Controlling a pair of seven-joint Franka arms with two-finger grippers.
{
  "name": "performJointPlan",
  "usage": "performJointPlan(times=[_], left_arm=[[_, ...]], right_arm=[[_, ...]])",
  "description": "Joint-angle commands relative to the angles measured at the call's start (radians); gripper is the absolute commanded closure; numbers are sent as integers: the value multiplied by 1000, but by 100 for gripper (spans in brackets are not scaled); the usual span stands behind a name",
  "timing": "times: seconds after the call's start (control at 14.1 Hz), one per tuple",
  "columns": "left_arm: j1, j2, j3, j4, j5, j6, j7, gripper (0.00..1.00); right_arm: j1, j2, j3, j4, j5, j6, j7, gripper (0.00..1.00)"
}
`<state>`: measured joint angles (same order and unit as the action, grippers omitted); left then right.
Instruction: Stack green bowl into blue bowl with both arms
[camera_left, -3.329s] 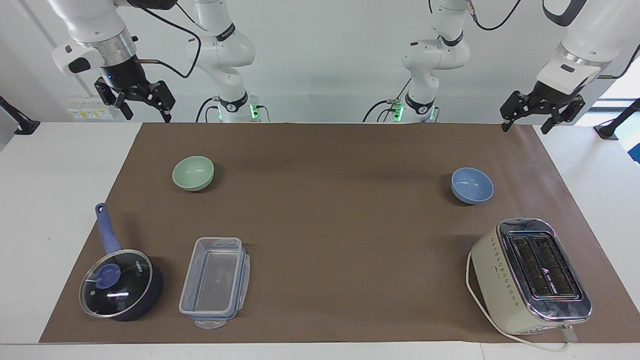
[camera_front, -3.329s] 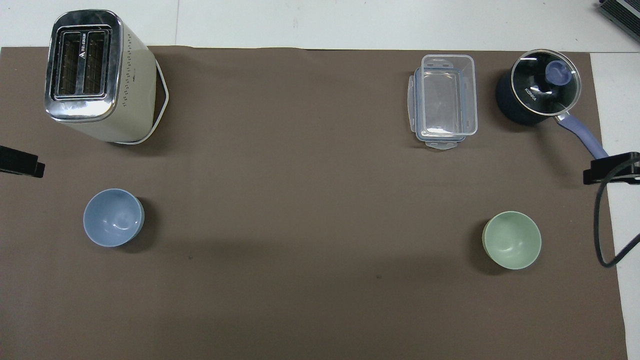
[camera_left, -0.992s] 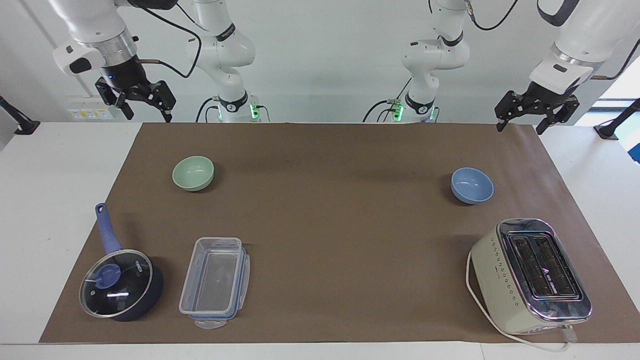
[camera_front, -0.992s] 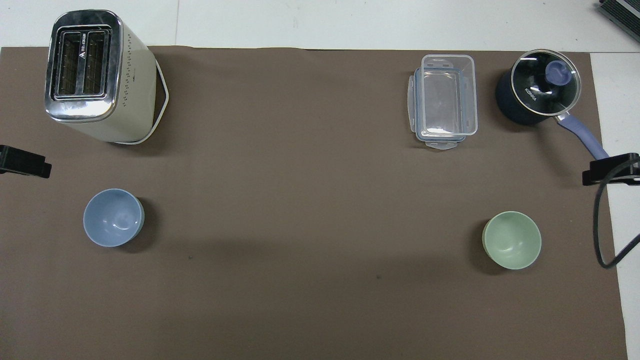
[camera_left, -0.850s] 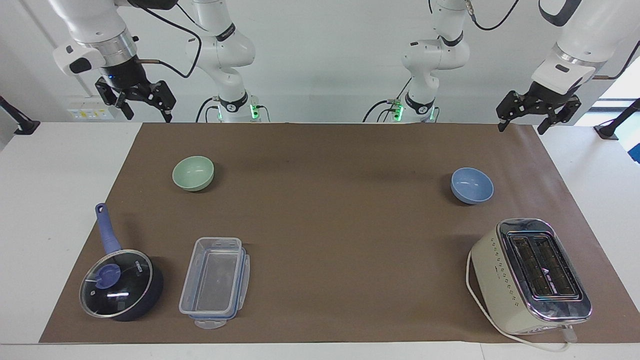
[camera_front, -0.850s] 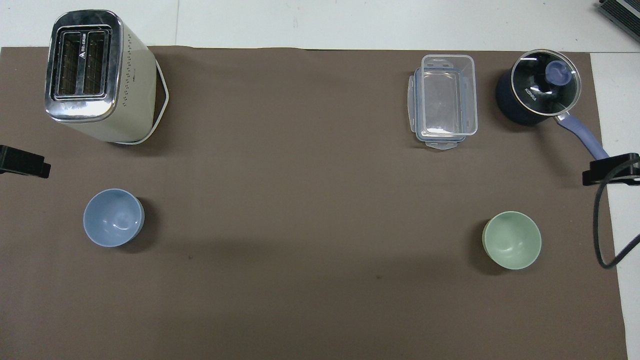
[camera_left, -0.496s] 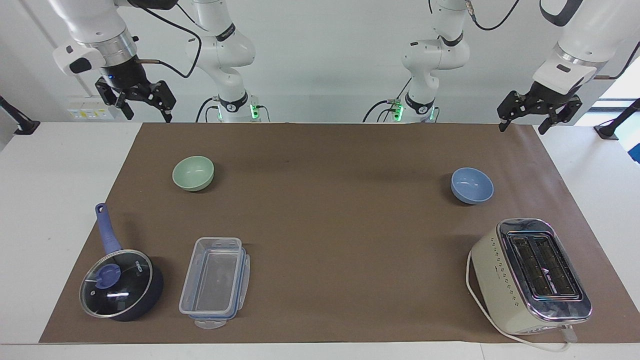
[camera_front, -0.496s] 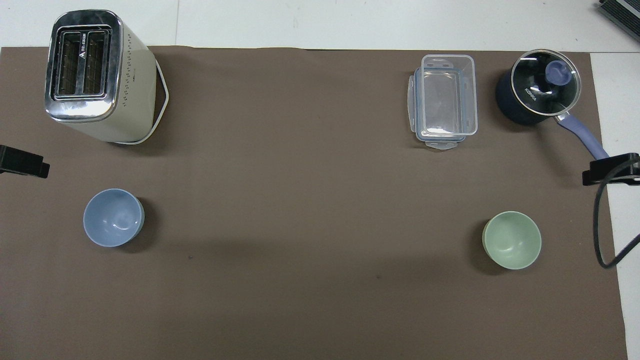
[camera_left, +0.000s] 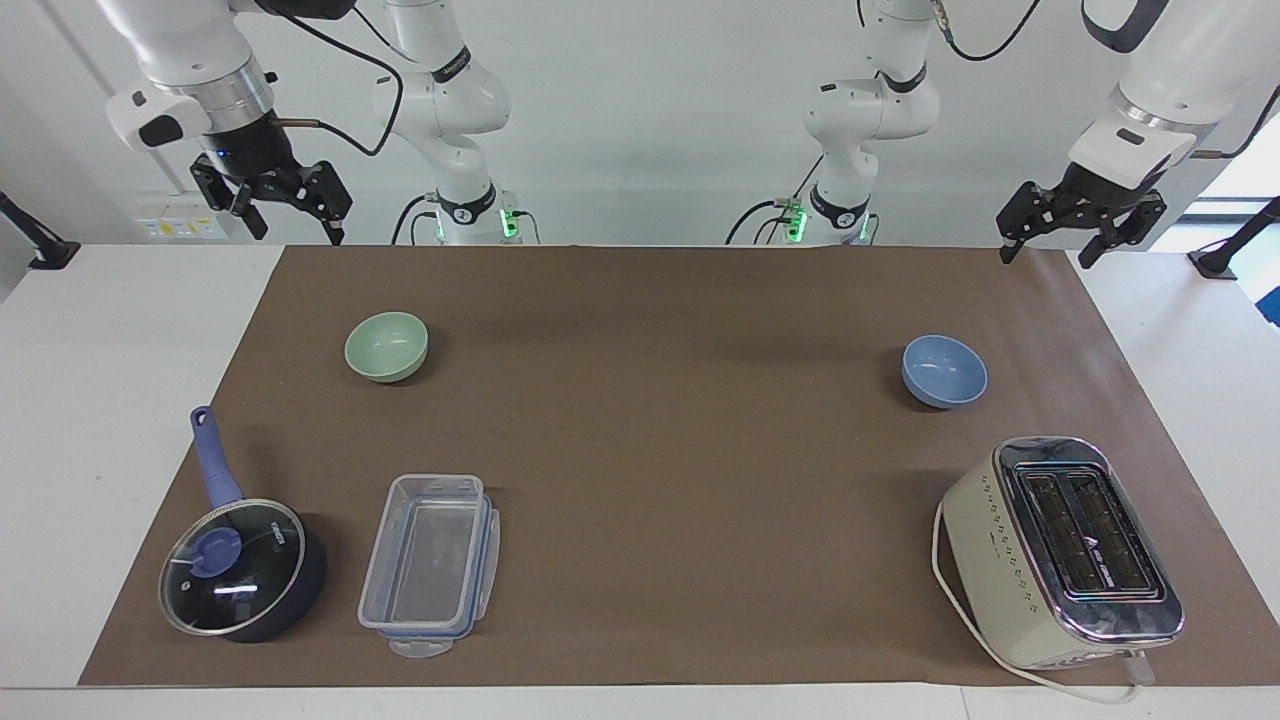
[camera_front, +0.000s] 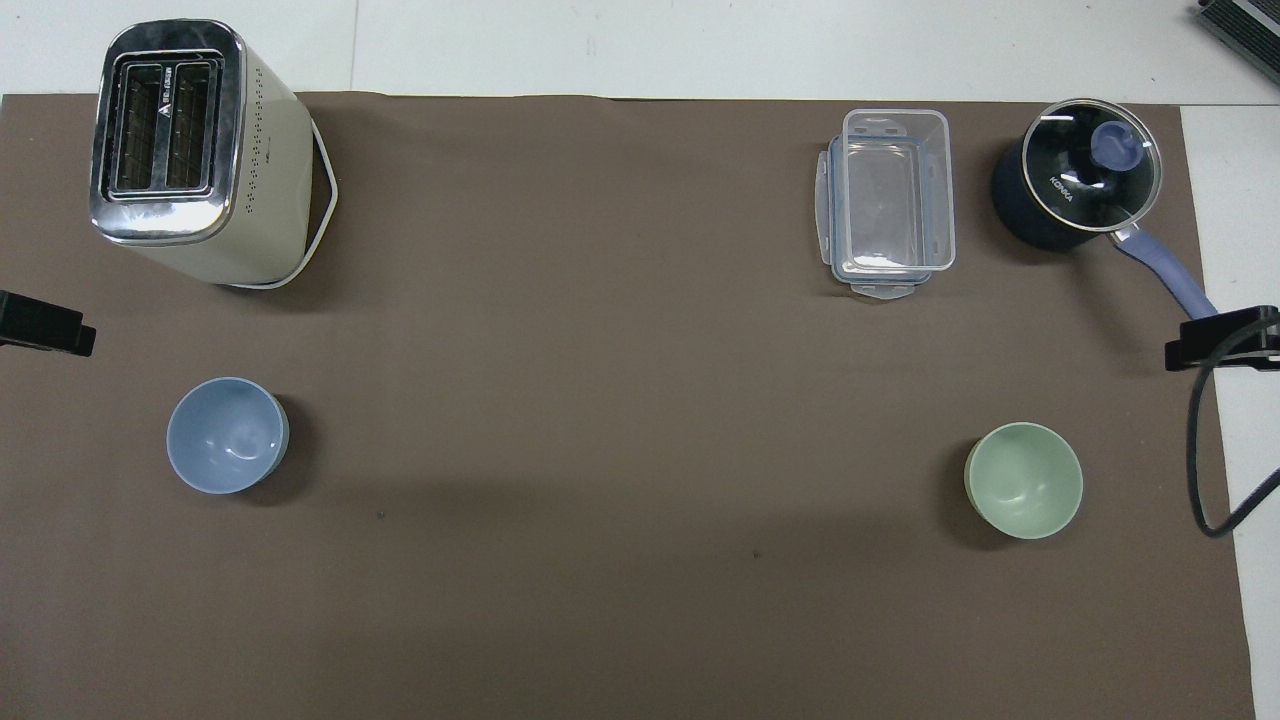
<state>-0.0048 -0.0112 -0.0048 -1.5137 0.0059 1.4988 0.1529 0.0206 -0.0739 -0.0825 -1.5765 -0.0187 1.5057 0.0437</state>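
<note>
No part of the task is done. The green bowl (camera_left: 386, 346) and the blue bowl (camera_left: 944, 371) both sit upright and empty on the brown mat (camera_left: 660, 420), well apart from each other, and neither is touched by an arm. Everything is left to do: picking up the green bowl, carrying it along the mat, and setting it inside the blue one.

The green bowl stands toward the right arm's end of the mat, near the edge closest to the robots. The blue bowl stands toward the left arm's end, at much the same depth.

The right gripper (camera_left: 288, 206) hangs high over the mat's corner at the right arm's end, fingers spread, holding nothing. The green bowl lies below it and a little farther out on the mat, well apart from it. The left gripper (camera_left: 1050, 237) hangs high over the mat's corner at its own end, likewise spread and empty, with the blue bowl below and well apart.

Other items, not involved: a lidded saucepan (camera_left: 243, 568) and a clear plastic box (camera_left: 430, 562) along the mat's edge farthest from the robots, and a toaster (camera_left: 1062, 550) at the corner farther out than the blue bowl.
</note>
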Motion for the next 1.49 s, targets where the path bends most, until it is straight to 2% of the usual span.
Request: performJointPlan(times=[0.0, 0.78, 0.92, 1.13, 1.42], left_arm=[[8, -15, 2, -16, -18, 4, 10, 0], [12, -15, 11, -14, -24, 9, 13, 0], [48, -15, 11, -19, -38, 23, 34, 0], [98, -16, 12, -71, -72, 50, 135, 0], [144, -42, 14, -219, -72, 177, 195, 0]], right_arm=[[-5, -3, 6, 6, 6, -5, -13, 0], [-13, -10, 3, 1, 5, -18, -13, 0], [-10, -10, 4, 1, 5, -18, -13, 0], [-7, -9, 4, 1, 5, -12, -13, 0], [-19, -10, 0, 0, 5, -18, -15, 0]])
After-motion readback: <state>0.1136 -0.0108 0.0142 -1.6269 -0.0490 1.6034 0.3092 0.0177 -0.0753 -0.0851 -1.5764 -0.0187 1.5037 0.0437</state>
